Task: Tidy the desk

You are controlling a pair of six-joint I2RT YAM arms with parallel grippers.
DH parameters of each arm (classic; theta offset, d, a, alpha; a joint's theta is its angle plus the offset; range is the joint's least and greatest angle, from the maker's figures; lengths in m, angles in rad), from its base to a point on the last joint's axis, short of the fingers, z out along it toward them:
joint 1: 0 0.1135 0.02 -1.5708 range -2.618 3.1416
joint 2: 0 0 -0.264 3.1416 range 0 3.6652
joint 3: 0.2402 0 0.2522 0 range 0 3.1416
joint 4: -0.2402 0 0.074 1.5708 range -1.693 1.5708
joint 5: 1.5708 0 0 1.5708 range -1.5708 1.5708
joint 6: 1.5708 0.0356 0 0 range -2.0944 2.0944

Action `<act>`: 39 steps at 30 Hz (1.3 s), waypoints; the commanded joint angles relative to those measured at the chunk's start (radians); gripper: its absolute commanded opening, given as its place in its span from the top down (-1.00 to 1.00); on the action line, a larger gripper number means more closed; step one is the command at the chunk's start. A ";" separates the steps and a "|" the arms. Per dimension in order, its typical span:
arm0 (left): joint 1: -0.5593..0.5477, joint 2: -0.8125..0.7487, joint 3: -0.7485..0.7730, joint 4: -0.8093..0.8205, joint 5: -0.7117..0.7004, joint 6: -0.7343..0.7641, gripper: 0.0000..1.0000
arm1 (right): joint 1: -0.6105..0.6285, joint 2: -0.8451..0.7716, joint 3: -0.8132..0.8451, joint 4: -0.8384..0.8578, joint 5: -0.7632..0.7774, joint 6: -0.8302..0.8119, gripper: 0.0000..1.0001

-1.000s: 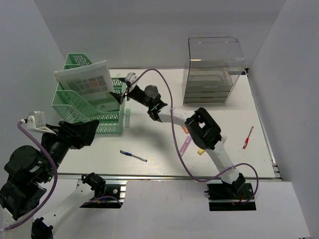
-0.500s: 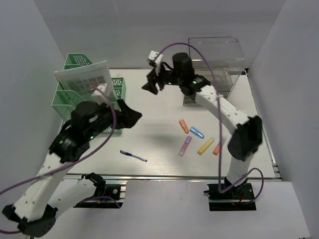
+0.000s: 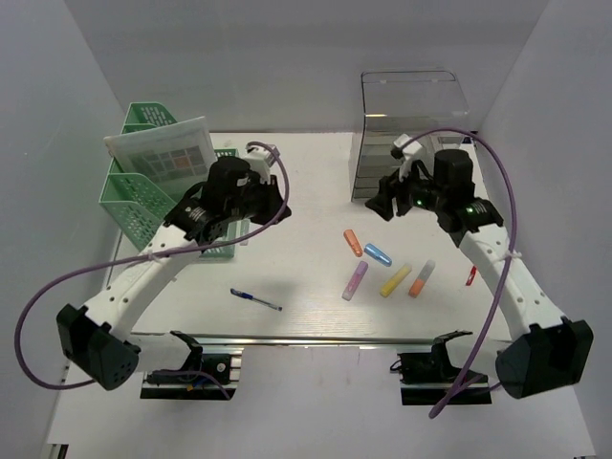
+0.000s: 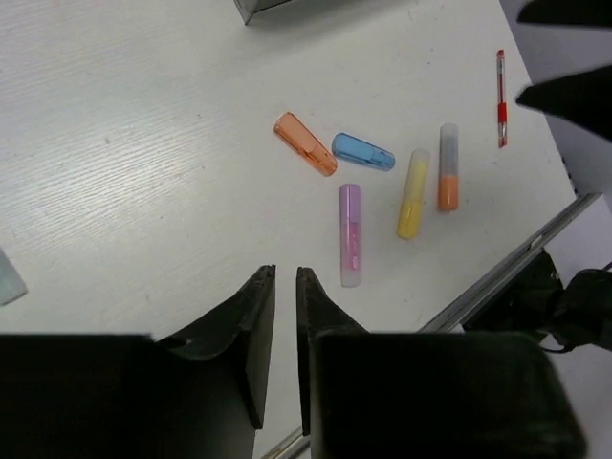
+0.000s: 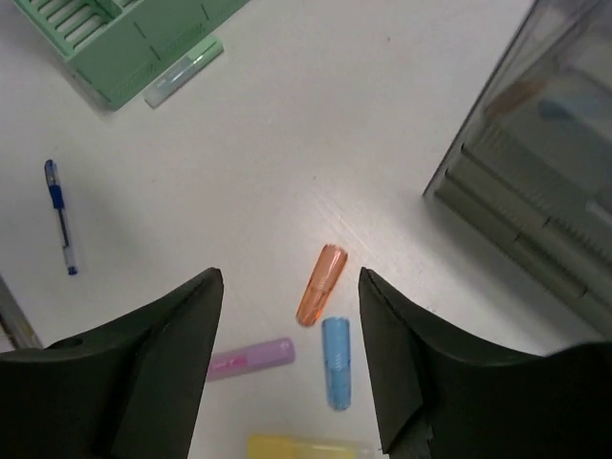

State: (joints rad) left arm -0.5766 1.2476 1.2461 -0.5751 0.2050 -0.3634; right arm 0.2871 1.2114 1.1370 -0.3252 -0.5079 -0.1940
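Well, the counter lies white and flat between pale walls, with a metal rail along its near edge, and it is far from tidy. My landmark is the clear drawer unit at the back. Just in front of it lie five loose markers close together: an orange marker, a blue marker, a purple marker, a yellow marker and an orange-and-grey marker. A red pen sits in front of the unit too, nearer the side wall. A blue pen lies well away from it, towards the rail, and a green basket stands across the counter from it.

Both arms hang in the air over the counter. The left pincer has its fingers nearly together, nothing between them. The right pincer stands wide apart and empty, with the orange marker showing below it.

The risks look plain to me. Coming down that narrow, the left pincer would shove a round marker and set it rolling rather than take it. The markers lie so close that closing on one may knock its neighbour. With both arms over one counter, they could also bump each other.
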 commanded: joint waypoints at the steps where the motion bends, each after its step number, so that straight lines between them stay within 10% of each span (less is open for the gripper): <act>1: 0.007 0.055 0.027 0.063 0.039 0.079 0.43 | -0.037 -0.090 -0.060 -0.005 -0.046 0.062 -0.29; 4: 0.007 0.110 -0.002 0.090 0.030 0.110 -0.31 | -0.107 -0.110 -0.100 -0.014 -0.021 0.109 -0.04; 9: 0.007 0.093 -0.098 0.184 0.011 0.106 -0.63 | -0.229 -0.066 -0.190 0.072 -0.156 0.244 0.39; 12: 0.007 0.037 -0.198 0.248 -0.030 0.106 -0.67 | -0.356 -0.012 -0.226 0.149 -0.335 0.326 0.02; 20: 0.007 -0.106 -0.324 0.297 -0.108 0.141 -0.65 | -0.531 0.166 -0.209 0.383 -0.636 0.493 -0.04; 39: 0.007 -0.085 -0.341 0.297 -0.173 0.161 -0.67 | -0.540 0.476 -0.195 0.937 -0.500 0.902 0.04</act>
State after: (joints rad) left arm -0.5720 1.1801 0.9218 -0.3054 0.0406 -0.2176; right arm -0.2546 1.6619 0.9497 0.4164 -1.0264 0.5774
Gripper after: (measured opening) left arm 0.831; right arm 0.484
